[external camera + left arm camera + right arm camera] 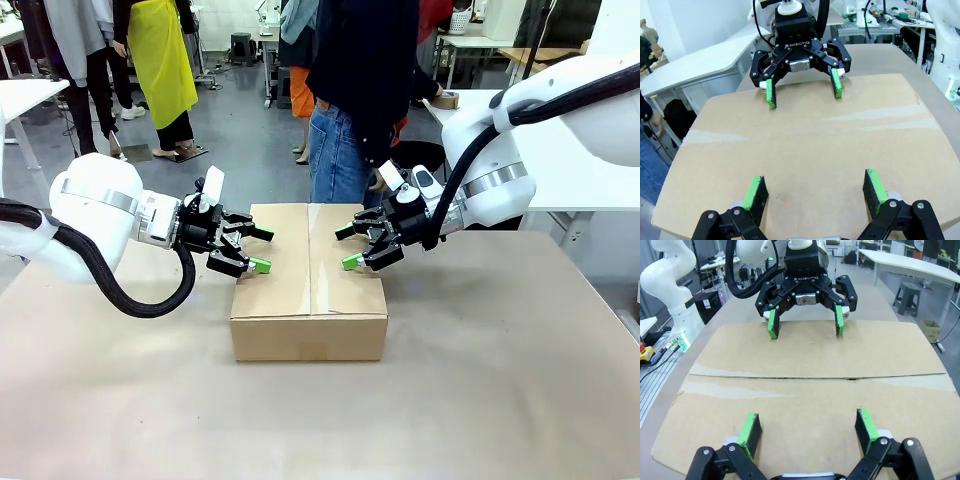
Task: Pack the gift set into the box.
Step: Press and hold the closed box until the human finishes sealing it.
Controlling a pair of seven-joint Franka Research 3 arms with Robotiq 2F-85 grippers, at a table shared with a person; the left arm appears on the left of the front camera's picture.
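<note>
**Grippers flank closed box**

The left gripper (249, 249), jaws wide and empty, hovers at the left edge of the box (309, 283), whose 2 top flaps lie shut mid-table. The right gripper (351, 246), equally wide, faces it over the right edge.

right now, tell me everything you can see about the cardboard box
The box is a plain brown corrugated carton resting flat on the tan table, midway between the two arms. Its top flaps are folded shut and meet in a seam down the middle, with pale strips where tape seems to have been peeled. The left gripper and right gripper, both open, face each other over its opposite top edges; whether the pads touch the cardboard cannot be told. What is inside is hidden.
</note>
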